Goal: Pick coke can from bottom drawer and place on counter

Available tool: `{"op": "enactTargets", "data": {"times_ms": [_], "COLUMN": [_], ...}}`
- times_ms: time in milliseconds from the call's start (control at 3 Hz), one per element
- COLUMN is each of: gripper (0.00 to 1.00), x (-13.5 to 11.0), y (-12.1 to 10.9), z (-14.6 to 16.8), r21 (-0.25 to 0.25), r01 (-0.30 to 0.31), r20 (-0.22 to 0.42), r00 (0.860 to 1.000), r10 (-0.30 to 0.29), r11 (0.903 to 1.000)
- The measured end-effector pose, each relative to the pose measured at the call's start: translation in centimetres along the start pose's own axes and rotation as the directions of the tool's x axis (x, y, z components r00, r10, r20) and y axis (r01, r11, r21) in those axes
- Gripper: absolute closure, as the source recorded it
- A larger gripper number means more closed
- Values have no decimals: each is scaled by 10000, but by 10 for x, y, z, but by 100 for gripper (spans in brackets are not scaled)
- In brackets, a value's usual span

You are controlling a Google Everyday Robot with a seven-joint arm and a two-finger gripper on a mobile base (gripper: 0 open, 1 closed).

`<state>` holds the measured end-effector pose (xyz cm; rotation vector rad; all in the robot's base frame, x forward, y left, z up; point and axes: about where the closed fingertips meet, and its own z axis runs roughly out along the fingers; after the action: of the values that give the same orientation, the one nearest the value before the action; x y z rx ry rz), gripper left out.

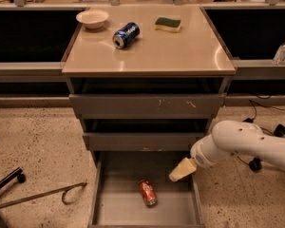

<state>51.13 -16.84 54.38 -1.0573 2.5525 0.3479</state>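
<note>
Alignment is needed first: the tool, whose state cannot be told, hangs over the drawer, right of the can lying sideways, and should be centred above it.

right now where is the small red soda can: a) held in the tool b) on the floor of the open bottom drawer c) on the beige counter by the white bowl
b: the small red aluminium soda can lies on the floor of the open bottom grey metal drawer, apart from the tool above the drawer's right side.
</note>
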Motion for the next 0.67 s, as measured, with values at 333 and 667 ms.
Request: {"op": "enactTargets", "data": {"times_ms": [333,667], "gripper": [0,0], "x": [9,15], "y": [-25,-41], "z": [65,120], "r21": [-227,-970], "r01": [-1011,-1882], "r20": [530,1158], "r00": [9934,9732], "r10": [1021,1989], "r11": [9946,9773]}}
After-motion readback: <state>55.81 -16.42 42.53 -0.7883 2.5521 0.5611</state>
